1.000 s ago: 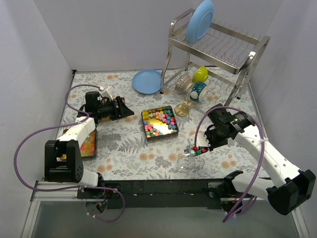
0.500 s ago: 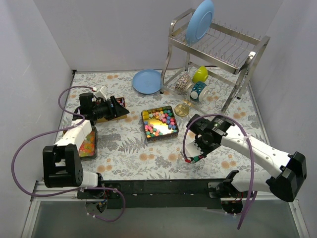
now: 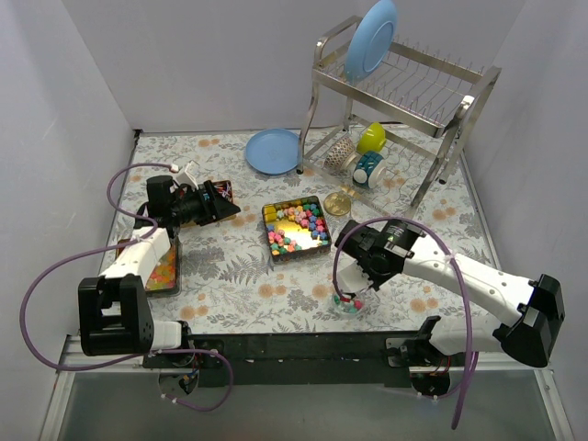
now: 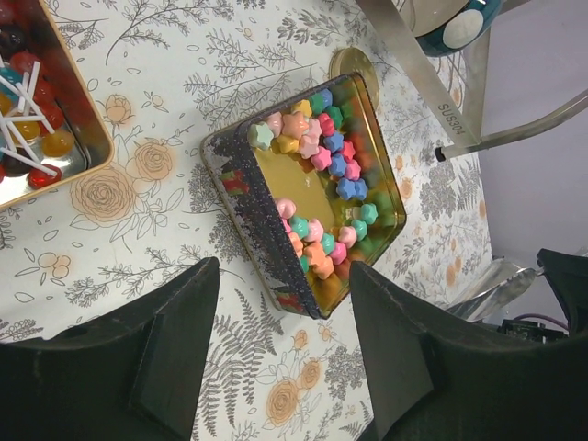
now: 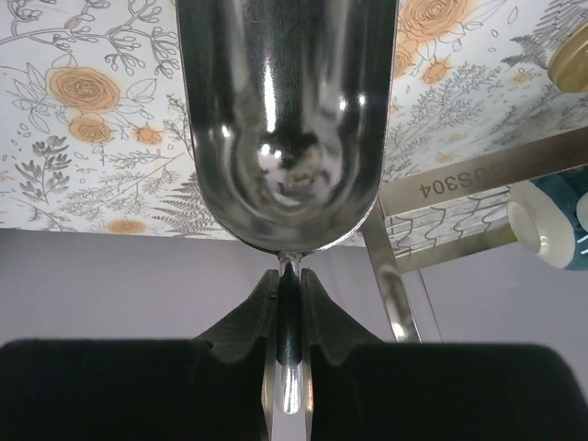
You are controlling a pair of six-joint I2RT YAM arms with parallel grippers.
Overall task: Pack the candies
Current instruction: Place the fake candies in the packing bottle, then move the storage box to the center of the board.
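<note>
The candies fill an open dark tin at the table's middle; the left wrist view shows them along the tin's walls. My right gripper is shut on the handle of a shiny metal scoop, tipped over a small clear glass near the front edge. A few candies lie in the glass. The scoop bowl looks empty in the right wrist view, where the gripper pinches the thin handle. My left gripper is open and empty, left of the tin, also in its own view.
A tray of other sweets and lollipop sticks lies at the left, beside my left arm. A gold lid sits right of the tin. A dish rack with a blue plate and mugs stands back right. Another blue plate lies flat.
My right arm has turned the scoop over the glass; the candies it carried now lie in the glass. My left gripper has shifted slightly back and left.
</note>
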